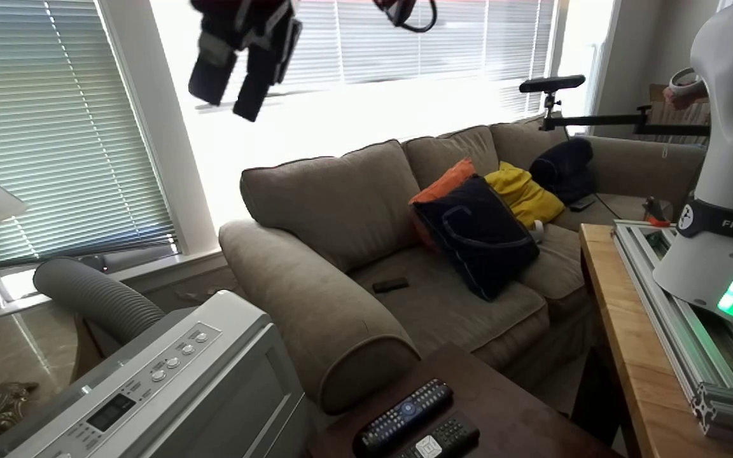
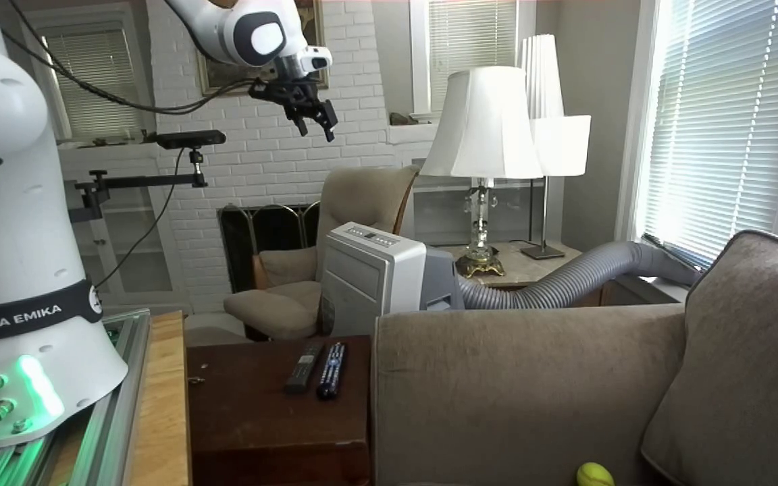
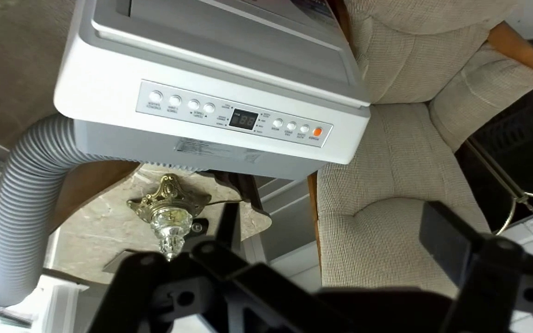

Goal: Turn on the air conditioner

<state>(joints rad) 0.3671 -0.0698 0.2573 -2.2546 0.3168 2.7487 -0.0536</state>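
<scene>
The air conditioner is a light grey-white box in both exterior views (image 1: 214, 381) (image 2: 362, 277), with a grey ribbed hose (image 2: 564, 273) behind it. In the wrist view, the air conditioner (image 3: 215, 88) fills the upper left. Its control panel has a row of small white buttons, a dark display (image 3: 243, 119) with faint digits, and an orange power button (image 3: 317, 132) near one end. My gripper (image 3: 333, 222) is open and empty, with its fingers wide apart. It hangs high above the unit, not touching it, in both exterior views (image 1: 230, 95) (image 2: 316, 133).
A beige armchair (image 2: 369, 199) stands beside the unit. A marble-topped table (image 3: 90, 231) bears a lamp (image 2: 480, 128) behind it. Two black remotes (image 1: 404, 413) (image 1: 446, 439) lie on a dark wooden table (image 2: 274, 425) in front. A sofa (image 1: 315, 305) stands alongside.
</scene>
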